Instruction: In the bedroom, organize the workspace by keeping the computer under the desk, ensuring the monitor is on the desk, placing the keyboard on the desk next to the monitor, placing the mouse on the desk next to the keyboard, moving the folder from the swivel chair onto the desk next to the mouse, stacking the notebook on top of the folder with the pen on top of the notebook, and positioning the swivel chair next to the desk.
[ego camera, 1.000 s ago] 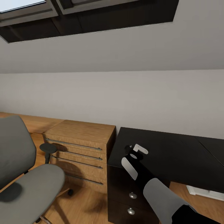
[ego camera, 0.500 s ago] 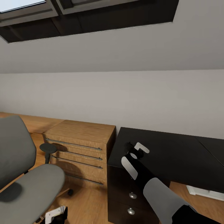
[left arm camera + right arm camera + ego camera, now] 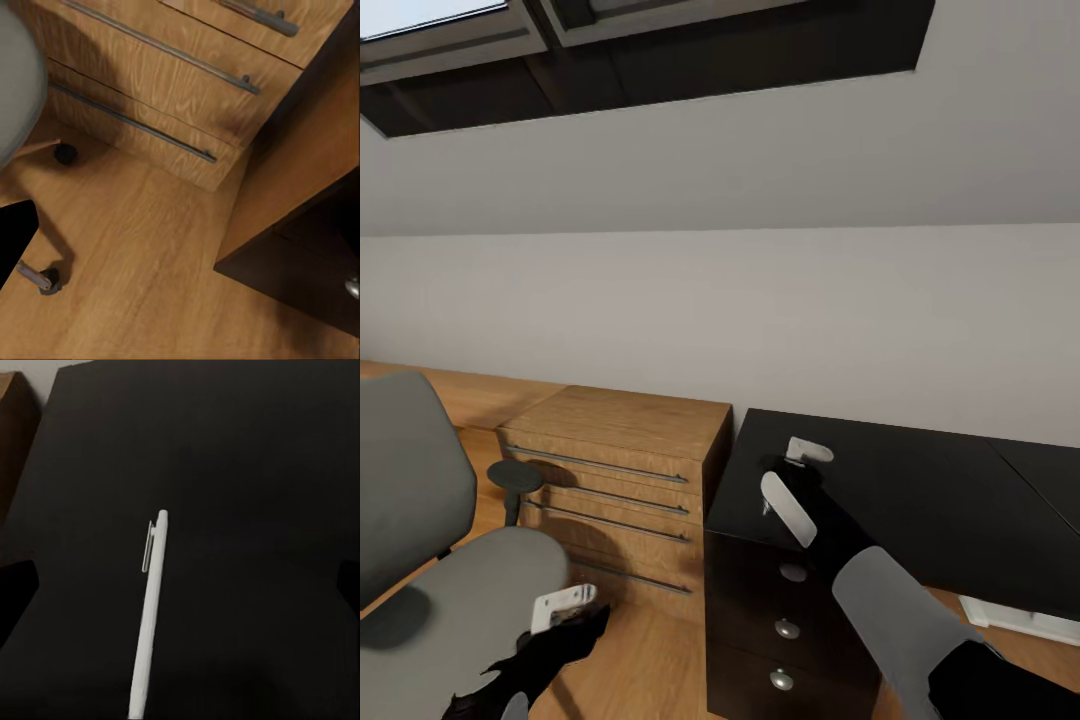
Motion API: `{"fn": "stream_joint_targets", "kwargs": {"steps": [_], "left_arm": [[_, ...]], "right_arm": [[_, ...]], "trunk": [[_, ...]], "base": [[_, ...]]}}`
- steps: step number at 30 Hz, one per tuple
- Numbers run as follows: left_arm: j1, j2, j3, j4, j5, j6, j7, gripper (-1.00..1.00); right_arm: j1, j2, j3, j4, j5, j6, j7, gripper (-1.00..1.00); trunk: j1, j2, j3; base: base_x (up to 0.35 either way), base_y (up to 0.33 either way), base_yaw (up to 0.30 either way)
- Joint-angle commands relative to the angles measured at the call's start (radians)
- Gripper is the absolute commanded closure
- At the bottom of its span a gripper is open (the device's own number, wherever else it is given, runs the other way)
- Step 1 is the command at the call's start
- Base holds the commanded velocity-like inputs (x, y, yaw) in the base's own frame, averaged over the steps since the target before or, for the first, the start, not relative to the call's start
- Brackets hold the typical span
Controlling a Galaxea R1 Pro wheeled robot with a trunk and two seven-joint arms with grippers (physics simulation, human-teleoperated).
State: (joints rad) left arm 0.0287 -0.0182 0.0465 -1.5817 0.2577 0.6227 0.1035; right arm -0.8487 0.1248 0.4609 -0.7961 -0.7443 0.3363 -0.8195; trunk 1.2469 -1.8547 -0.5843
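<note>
We see a white pen (image 3: 150, 607) with its clip end pointing out over the black desk (image 3: 920, 490), its other end running back to our right gripper (image 3: 800, 470), which appears open above the desk's near corner. The swivel chair (image 3: 450, 590) stands beside the wooden drawers (image 3: 620, 470). Our left gripper (image 3: 565, 615) hovers by the chair's seat; we cannot tell whether it is open.

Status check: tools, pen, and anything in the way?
Right tool over the black desk, open, not gripping pen. Left tool low beside the swivel chair, state unclear. No folder or notebook on the visible desk.
</note>
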Motion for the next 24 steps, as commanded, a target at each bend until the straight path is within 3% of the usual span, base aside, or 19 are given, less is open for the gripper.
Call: {"fn": "stream_joint_targets", "kwargs": {"steps": [1,5,10,24], "left_arm": [[-0.018,-0.016,0.001,-0.008,0.01,0.041,0.024,-1.0],[-0.055,-0.038,0.002,-0.016,0.012,0.137,0.058,-1.0],[-0.066,-0.043,0.005,-0.017,0.012,0.163,0.067,-1.0],[-0.071,-0.044,0.005,-0.016,0.009,0.171,0.071,-1.0]], "right_arm": [[-0.023,-0.002,0.002,-0.001,-0.006,0.068,-0.008,-1.0],[-0.051,-0.003,0.006,-0.003,-0.005,0.17,-0.009,-1.0],[-0.055,-0.003,0.01,-0.004,-0.006,0.193,-0.006,-1.0],[-0.031,-0.002,0.087,0.003,0.037,0.108,-0.008,-1.0]], "trunk": [[0.0,0.0,-0.001],[0.0,0.0,-0.001],[0.0,0.0,-0.001],[0.0,0.0,-0.001]], "base": [[0.0,0.0,0.0],[0.0,0.0,0.0],[0.0,0.0,0.0],[0.0,0.0,0.007]]}}
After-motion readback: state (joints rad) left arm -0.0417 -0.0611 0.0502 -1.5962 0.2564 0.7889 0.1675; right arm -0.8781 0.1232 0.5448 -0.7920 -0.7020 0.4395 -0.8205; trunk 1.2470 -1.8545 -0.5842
